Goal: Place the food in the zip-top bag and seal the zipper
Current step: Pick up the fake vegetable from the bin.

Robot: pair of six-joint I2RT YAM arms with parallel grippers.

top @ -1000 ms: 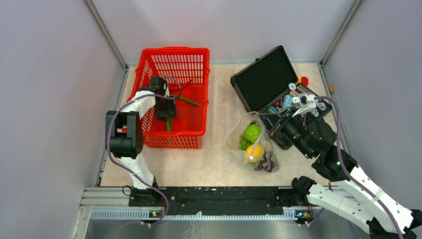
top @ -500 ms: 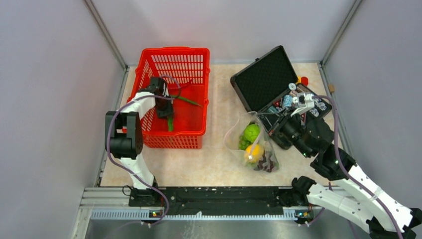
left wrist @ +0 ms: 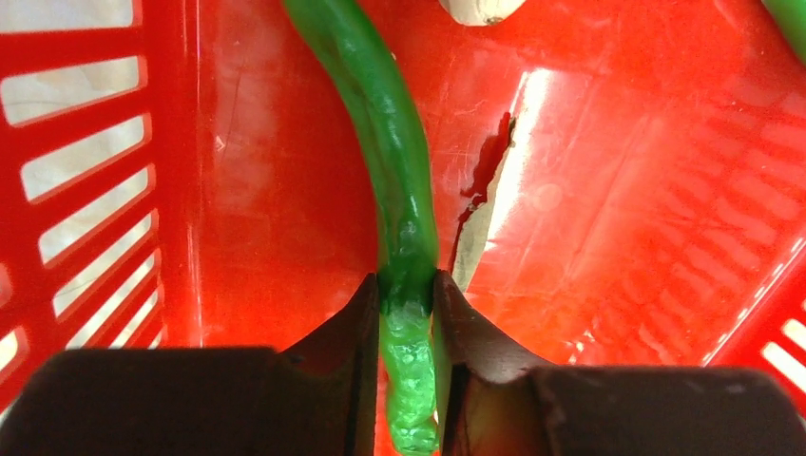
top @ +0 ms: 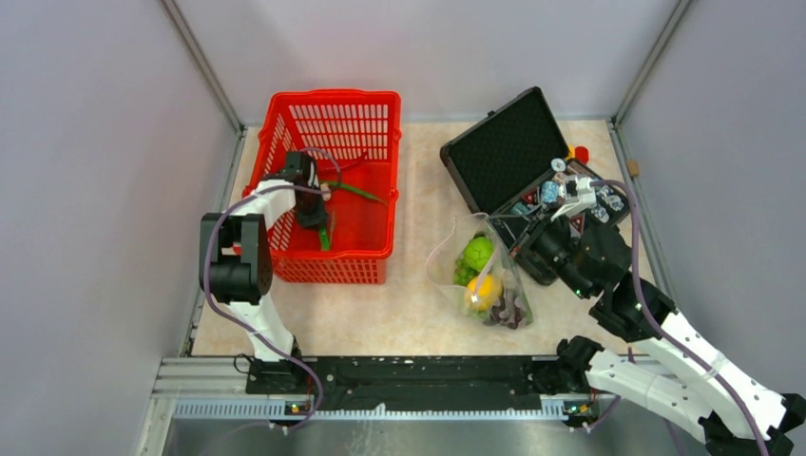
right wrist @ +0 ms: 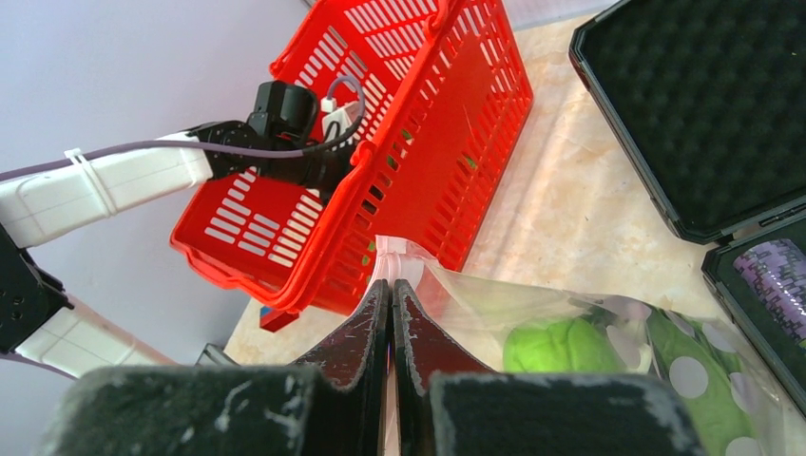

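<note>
One clear dotted zip-top bag (right wrist: 532, 304), its pink zipper (right wrist: 390, 249) pinched in the jaws of the right gripper (right wrist: 391, 290). Jaws of the left gripper (left wrist: 407, 285) clamp one of two green chili peppers.

Bright, even light from above; soft, faint shadows on table (top: 409, 318). White glare streaks on red basket (left wrist: 532, 142) floor, sheen on clear bag (right wrist: 532, 304). Wrist views blur at nearest foreground; overhead view sharp.

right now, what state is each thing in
left gripper: shut on long green chili pepper in the basket
right gripper: shut on the mouth edge of the zip-top bag
zip-top bag: on the table, food inside, mouth looks unsealed
red basket: upright, pepper not yet out
black case: lid open
</note>
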